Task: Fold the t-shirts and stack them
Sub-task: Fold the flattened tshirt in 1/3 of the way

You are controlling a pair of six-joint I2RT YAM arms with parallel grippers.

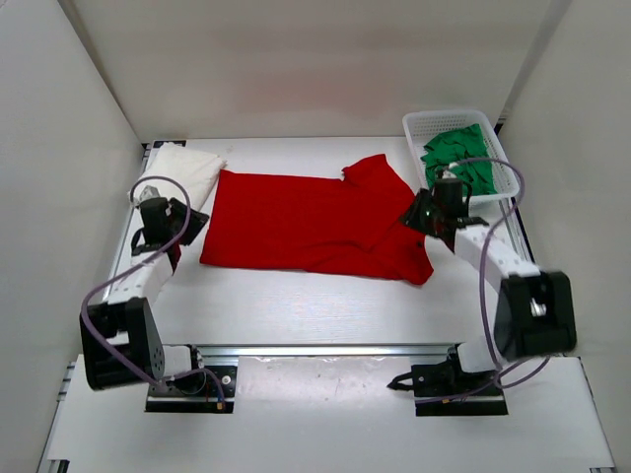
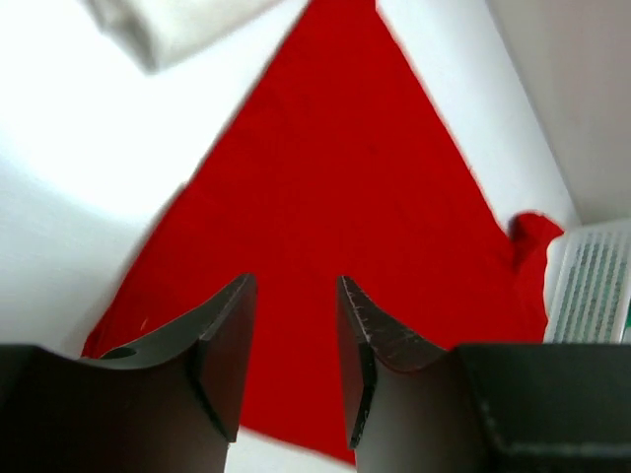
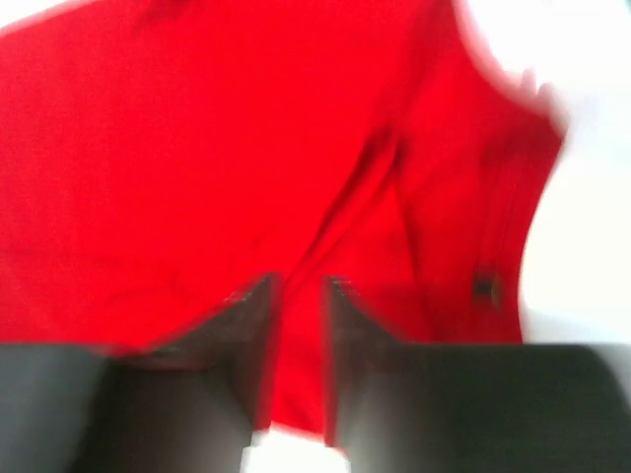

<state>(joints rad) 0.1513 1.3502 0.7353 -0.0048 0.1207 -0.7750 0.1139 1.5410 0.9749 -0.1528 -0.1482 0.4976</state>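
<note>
From the top view, I have the bright red cloth t-shirt spread across the middle of the table, its right end rumpled and doubled over. The left gripper sits at the shirt's left edge and the right gripper at its right end. A folded white cloth shirt lies at the far left, just beside the red one. A crumpled green cloth shirt lies in the white plastic mesh basket at the far right.

On the left wrist camera, the jaws stand apart with only red cloth below, gripping nothing.

The right wrist picture is blurred, but its jaws show a narrow gap and hold nothing.

I judge the red shirt is next for folding. I'd smooth that right end first, then pinch matching corners and carry both arms evenly so the edges meet.

My count is three shirts, one of each colour, one basket and two grippers.
</note>
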